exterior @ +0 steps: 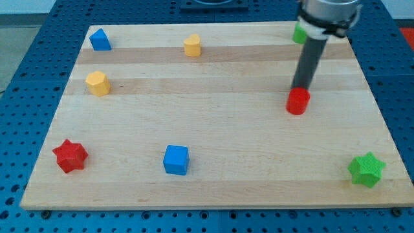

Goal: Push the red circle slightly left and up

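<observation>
The red circle (297,102) is a short red cylinder standing on the wooden board at the view's right of centre. My tip (301,88) is the lower end of the dark rod that comes down from the view's top right. It stands right at the red circle's upper edge and seems to touch it.
On the board (213,123): a blue block (99,40) at top left, a yellow block (192,45) at top centre, a yellow block (98,83) at left, a red star (70,155) at bottom left, a blue cube (176,160) at bottom centre, a green star (367,169) at bottom right, a green block (298,33) partly behind the rod.
</observation>
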Tool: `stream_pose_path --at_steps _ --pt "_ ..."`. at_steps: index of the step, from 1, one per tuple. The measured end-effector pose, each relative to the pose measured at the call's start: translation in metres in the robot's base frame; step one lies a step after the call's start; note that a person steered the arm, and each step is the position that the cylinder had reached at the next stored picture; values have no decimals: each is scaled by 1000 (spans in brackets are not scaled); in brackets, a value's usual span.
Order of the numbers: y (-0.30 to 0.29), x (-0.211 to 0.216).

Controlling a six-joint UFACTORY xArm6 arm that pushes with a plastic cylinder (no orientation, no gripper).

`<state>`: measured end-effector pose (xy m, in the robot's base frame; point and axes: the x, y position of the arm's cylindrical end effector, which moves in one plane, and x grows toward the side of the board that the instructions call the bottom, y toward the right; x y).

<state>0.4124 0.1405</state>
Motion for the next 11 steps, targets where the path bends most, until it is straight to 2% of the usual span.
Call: stream_pose_path --at_steps 2,3,4,5,11 --pt "96 7" --pt "99 58" --pt "25 56" --pt "-3 45" --pt "-15 39"
